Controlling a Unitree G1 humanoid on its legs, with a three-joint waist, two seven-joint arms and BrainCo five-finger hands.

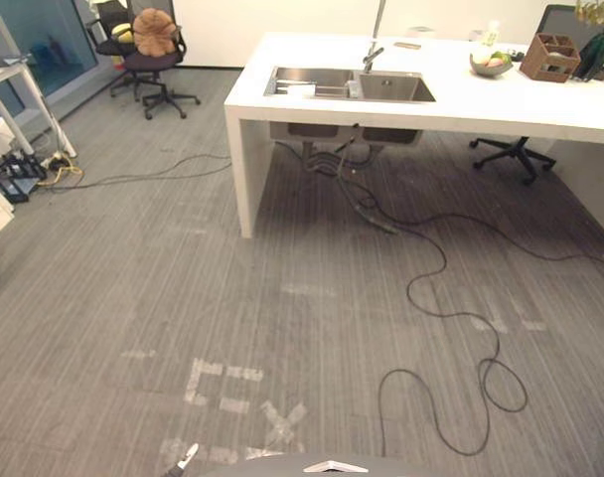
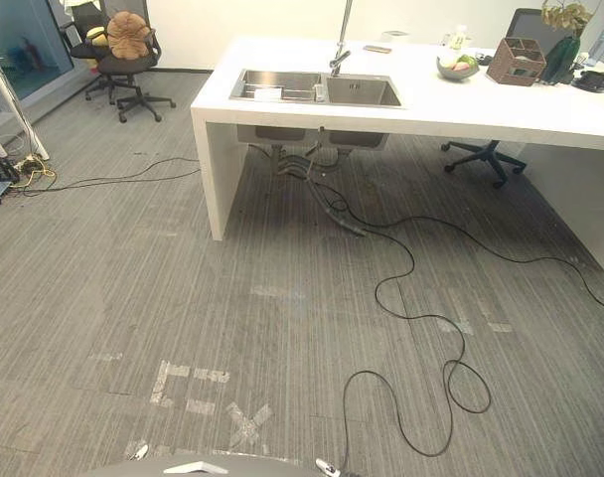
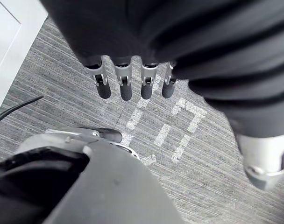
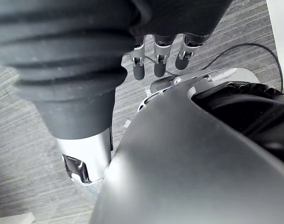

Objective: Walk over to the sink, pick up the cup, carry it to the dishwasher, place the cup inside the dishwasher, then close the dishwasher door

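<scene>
The left hand [image 3: 125, 86] and right hand [image 4: 159, 63] are hanging open, holding nothing. The shiny steel sink [image 1: 396, 89] is sitting far off. The cup, probably light and slippery, is needing a grip round its middle.

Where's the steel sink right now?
Left eye view: the stainless steel double sink is set into the left end of the white counter, beside the tap, left of the fruit bowl.

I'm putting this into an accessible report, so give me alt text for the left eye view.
A white counter with a steel double sink and faucet stands across a grey carpeted floor marked with pale tape. A fruit bowl and brown box sit on the counter's right; an office chair stands far left.
</scene>
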